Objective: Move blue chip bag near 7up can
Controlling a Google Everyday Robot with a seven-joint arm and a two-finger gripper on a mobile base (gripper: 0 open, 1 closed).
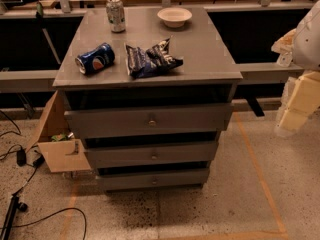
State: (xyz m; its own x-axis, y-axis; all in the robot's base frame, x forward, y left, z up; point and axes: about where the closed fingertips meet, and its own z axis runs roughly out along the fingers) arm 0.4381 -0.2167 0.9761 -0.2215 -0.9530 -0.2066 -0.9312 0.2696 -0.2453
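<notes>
We note the crumpled, dark blue chip bag lying front-centre on the cabinet, the upright silver-green 7up can back-left on it, the gripper beyond its right edge

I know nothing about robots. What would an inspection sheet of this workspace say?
Surface: grey cabinet top above three drawers.
Job's things: blue chip bag lies front centre; 7up can stands back left, apart from it.
Clutter: Pepsi can on its side left of the bag; white bowl at the back.
Gripper: gripper at the view's right edge, off the cabinet top.
Cables: black cables on the floor, left.
Surroundings: cardboard box by the cabinet's left; orange tape lines on the floor.
</notes>
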